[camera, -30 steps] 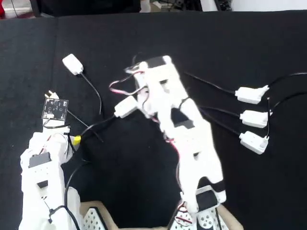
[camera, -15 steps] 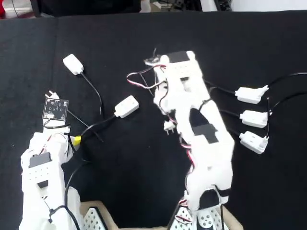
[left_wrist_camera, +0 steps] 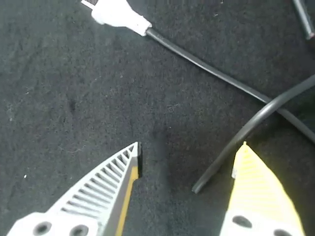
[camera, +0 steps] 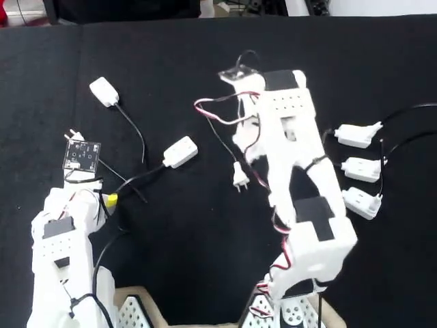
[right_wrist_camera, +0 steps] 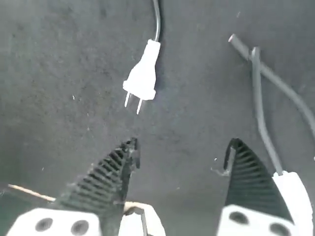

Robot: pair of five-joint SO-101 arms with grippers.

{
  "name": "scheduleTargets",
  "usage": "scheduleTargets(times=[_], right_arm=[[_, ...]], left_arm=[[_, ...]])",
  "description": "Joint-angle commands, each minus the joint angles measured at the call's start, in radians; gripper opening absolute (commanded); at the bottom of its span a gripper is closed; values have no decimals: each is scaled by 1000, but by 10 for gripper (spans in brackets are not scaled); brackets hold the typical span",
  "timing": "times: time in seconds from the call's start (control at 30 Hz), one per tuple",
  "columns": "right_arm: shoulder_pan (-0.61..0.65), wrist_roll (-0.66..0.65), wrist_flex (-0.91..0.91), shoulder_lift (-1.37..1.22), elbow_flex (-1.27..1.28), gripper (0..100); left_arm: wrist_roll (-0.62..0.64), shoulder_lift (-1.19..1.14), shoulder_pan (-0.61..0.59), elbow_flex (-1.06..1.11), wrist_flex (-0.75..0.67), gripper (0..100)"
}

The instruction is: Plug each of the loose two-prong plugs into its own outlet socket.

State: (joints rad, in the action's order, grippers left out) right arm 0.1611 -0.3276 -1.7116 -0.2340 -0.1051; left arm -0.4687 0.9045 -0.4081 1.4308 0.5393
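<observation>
a black cloth table (camera: 205,260) bears two loose plugs (camera: 239,179), cords (camera: 132,124) and white outlet sockets (camera: 180,152) — three lined up at right.

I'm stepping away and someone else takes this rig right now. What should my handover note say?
Left gripper: open, empty, low over the black cloth. The first loose plug lies just ahead of it.
Right gripper: open, empty. The second loose plug lies flat mid-table, just ahead of it.
Free sockets: near socket centre-left, far socket further back on the left.
Done: the three right-edge sockets look occupied, though I can't be sure.
Left: pick up both loose plugs and seat each in its own socket.
</observation>
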Motion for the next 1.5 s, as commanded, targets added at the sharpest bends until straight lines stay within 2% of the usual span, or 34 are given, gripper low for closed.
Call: scheduleTargets(times=[0.0,0.4,0.53,0.7,1.47], right_arm=[[-9,2,106,116,145,276],[-12,41,641,650,872,276],[-15,43,761,765,1010,276],[-14,132,896,825,1115,276],[-14,140,985,823,1201,276]], left_arm=[[-8,15,21,-2,-25,300],[31,15,21,-4,-20,300],[46,15,13,-10,34,300],[46,17,10,-31,115,300],[48,17,12,-33,112,299]])
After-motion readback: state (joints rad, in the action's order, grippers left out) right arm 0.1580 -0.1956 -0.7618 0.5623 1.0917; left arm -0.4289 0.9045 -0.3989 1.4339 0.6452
